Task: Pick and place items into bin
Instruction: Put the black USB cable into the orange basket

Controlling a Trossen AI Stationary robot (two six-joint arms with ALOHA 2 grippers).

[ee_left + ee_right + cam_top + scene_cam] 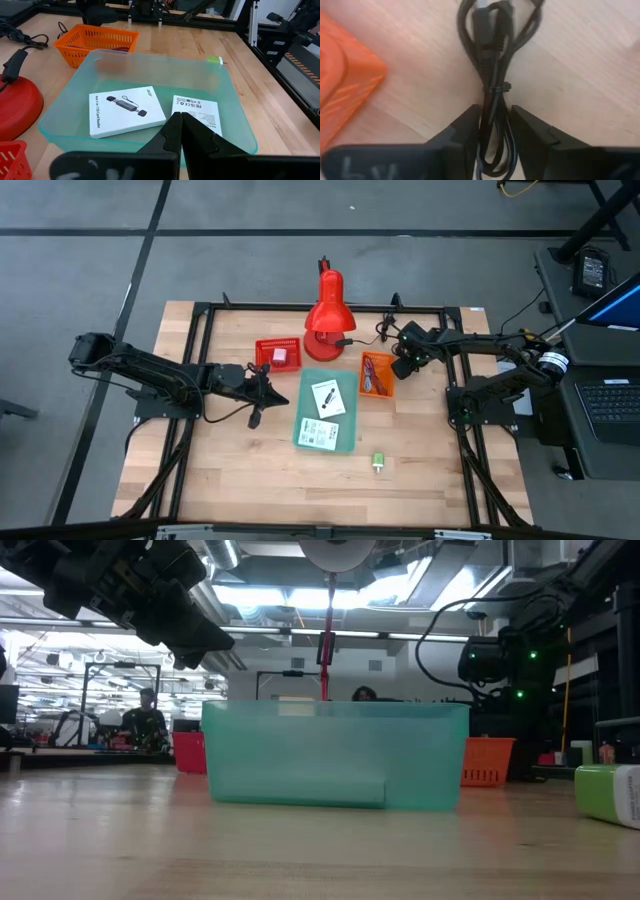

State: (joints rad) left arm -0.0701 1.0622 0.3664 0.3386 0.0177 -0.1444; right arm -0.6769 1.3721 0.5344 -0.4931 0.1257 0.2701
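A teal bin (345,442) at the table's middle holds two white printed boxes (126,111) (200,111) lying flat on its floor. A green block (378,462) lies on the wood nearer the front edge. A pink cube (280,356) sits in a red basket (268,346). A black coiled cable (487,45) lies on the wood beside an orange basket (345,75). My right gripper (495,110) is closing on it. My left gripper (180,120) hovers shut by the bin's left rim, touching nothing. My right gripper has the cable's bundled strands (491,102) between its two fingers, not yet pinched, just past the small tie around the bundle. The fingers come steeply from above and stand on either side of the bundle, which runs between them. The cable lies on the table.
A red desk lamp (328,315) stands at the far middle, its cord trailing toward the right arm. The orange basket (377,375) with small things in it sits right of the bin. Bare wood lies near the front edge around the green block.
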